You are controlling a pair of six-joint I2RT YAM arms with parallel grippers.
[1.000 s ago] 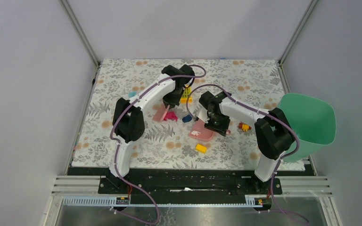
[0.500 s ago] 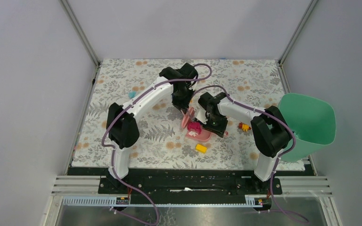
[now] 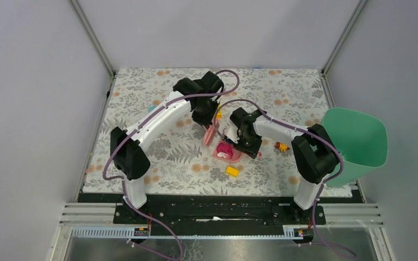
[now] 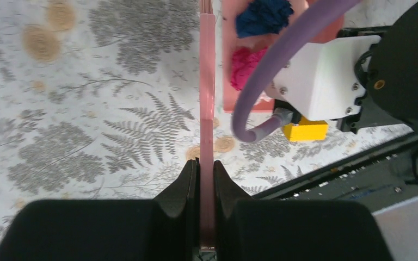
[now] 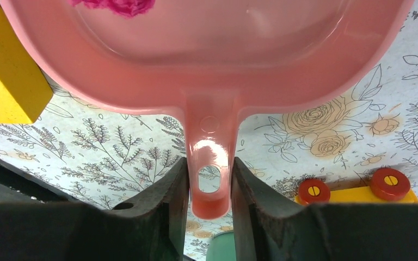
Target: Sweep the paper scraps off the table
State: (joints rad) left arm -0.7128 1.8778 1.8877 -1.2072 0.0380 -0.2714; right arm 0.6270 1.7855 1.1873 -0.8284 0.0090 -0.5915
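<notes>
On the table (image 3: 141,92), my right gripper (image 3: 240,147) is shut on the handle (image 5: 209,163) of the pink dustpan (image 3: 234,158), whose tray (image 5: 207,65) lies flat. A magenta paper scrap (image 3: 224,148) (image 4: 247,65), a dark blue scrap (image 4: 264,13) and a white scrap (image 3: 229,155) lie in the pan. My left gripper (image 3: 209,120) (image 4: 206,163) is shut on the pink brush (image 3: 209,134) (image 4: 207,103), which hangs just left of the pan's mouth.
A yellow block (image 3: 232,171) (image 5: 8,81) sits close in front of the pan. A yellow toy car with red wheels (image 3: 282,145) (image 5: 359,193) lies right of my right gripper. More yellow blocks (image 3: 217,114) are behind the brush. A green bin (image 3: 359,141) stands off the right edge.
The left arm swept the brush rightward, pushing the magenta and dark blue scraps into the dustpan, then drew back slightly left. The dustpan shifted a little left.
</notes>
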